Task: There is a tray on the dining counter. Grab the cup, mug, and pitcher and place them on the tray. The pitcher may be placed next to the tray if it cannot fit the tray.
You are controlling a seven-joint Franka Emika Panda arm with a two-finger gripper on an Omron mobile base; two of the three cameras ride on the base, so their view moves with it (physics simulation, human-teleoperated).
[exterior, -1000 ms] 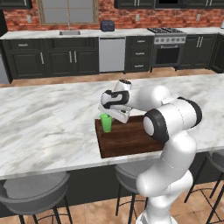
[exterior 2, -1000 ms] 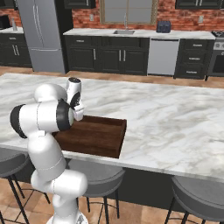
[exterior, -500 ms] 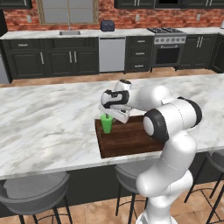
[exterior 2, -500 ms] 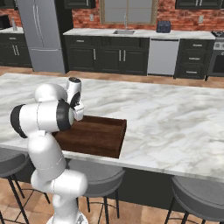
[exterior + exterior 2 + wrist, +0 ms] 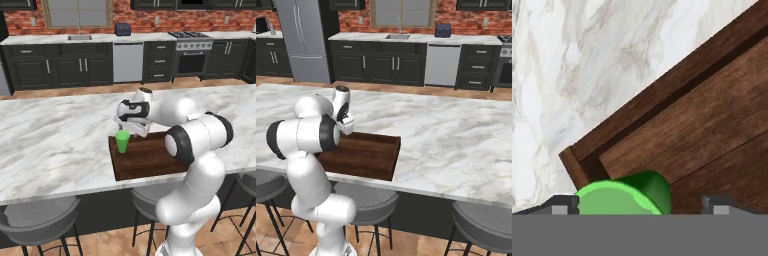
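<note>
The green handleless cup [image 5: 122,141] stands upright in the far left corner of the dark brown tray [image 5: 150,161] on the marble dining counter [image 5: 50,140]. My gripper [image 5: 126,131] hangs right above it, open. In the hand view the cup [image 5: 624,195] sits between the tips, close to the left fingertip [image 5: 561,205] and well apart from the right one, so my gripper [image 5: 639,206] holds nothing. From the right base view my arm hides the cup, while the tray [image 5: 363,155] shows on the counter [image 5: 456,135]. The mug and pitcher are out of view.
Grey round stools [image 5: 40,215] [image 5: 486,225] line the near side of the island. Across the aisle run dark cabinets with a toaster [image 5: 122,29], a stove [image 5: 192,45] and a fridge [image 5: 298,40]. Wide bare marble lies left and right of the tray.
My gripper has let go of the cup: it stands in the same tray corner and my hand has risen just above it.
</note>
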